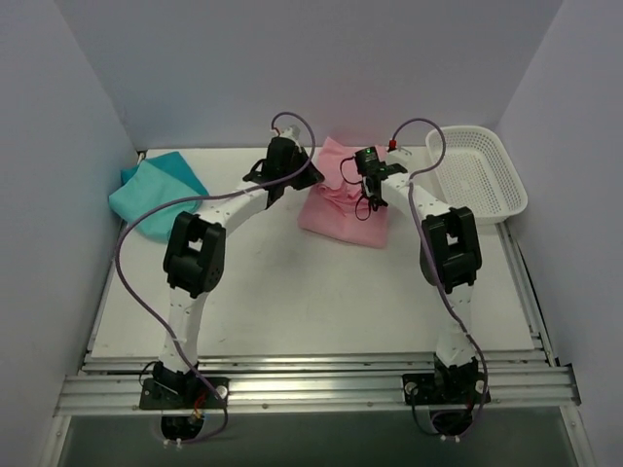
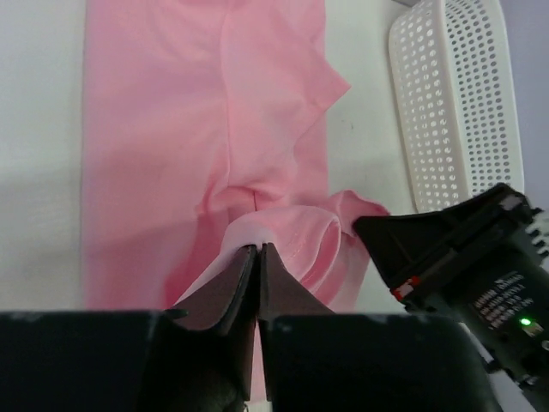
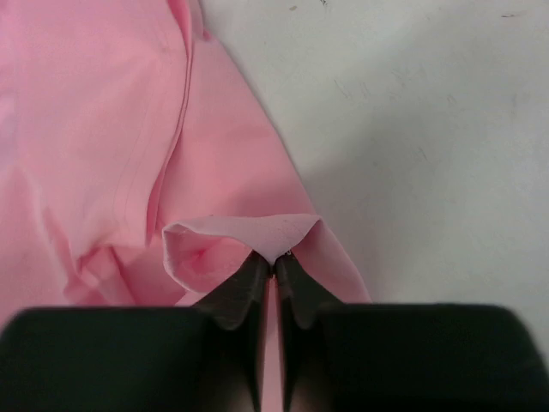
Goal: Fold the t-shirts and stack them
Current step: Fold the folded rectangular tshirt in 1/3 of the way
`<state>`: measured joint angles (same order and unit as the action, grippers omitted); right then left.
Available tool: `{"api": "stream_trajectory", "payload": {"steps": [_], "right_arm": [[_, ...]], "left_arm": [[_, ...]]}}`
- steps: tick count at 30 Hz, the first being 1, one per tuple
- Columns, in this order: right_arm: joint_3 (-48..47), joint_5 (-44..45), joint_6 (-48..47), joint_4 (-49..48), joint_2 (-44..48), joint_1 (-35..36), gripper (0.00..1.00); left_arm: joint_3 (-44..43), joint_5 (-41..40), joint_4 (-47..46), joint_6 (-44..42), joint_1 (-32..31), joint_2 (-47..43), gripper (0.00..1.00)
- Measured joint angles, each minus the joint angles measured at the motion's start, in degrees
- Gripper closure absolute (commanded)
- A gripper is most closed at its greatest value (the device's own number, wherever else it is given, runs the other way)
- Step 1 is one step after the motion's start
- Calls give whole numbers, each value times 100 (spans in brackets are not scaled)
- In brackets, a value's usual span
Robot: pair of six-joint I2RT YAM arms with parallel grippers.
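The light pink t-shirt [image 1: 341, 209] lies between both grippers at the back middle of the table, most of it resting on the table. My left gripper [image 1: 310, 175] is shut on its left upper edge; the wrist view shows the pink cloth [image 2: 206, 129] pinched at the gripper's tips [image 2: 258, 249]. My right gripper [image 1: 367, 199] is shut on the right upper edge; its wrist view shows a pink fold [image 3: 240, 233] pinched at the tips [image 3: 274, 257]. The teal t-shirt [image 1: 154, 193] lies crumpled at the far left by the wall.
A white mesh basket [image 1: 477, 175] stands at the back right, also in the left wrist view [image 2: 455, 103]. The right gripper's camera body [image 2: 467, 266] is close beside the left gripper. Walls enclose the table on left, back and right.
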<state>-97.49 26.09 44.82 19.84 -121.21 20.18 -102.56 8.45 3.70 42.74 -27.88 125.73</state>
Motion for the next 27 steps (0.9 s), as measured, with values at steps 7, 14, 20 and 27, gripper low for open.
{"api": "stream_trajectory", "payload": {"steps": [7,14,20,27], "right_arm": [[-1646,-151,59,153,-1676,-326,0],[-3659,-262,-177,389,-2004,-481,0],[-3303,-42,-564,20,-479,-509,0],[-260,107,-568,-667,2304,-420,0]], "left_arm": [[-1764,610,-138,157,330,1827,6],[-3314,1095,450,387,785,2798,6],[-2920,957,776,181,1158,1720,6],[177,426,-22,50,1311,-1012,6]]}}
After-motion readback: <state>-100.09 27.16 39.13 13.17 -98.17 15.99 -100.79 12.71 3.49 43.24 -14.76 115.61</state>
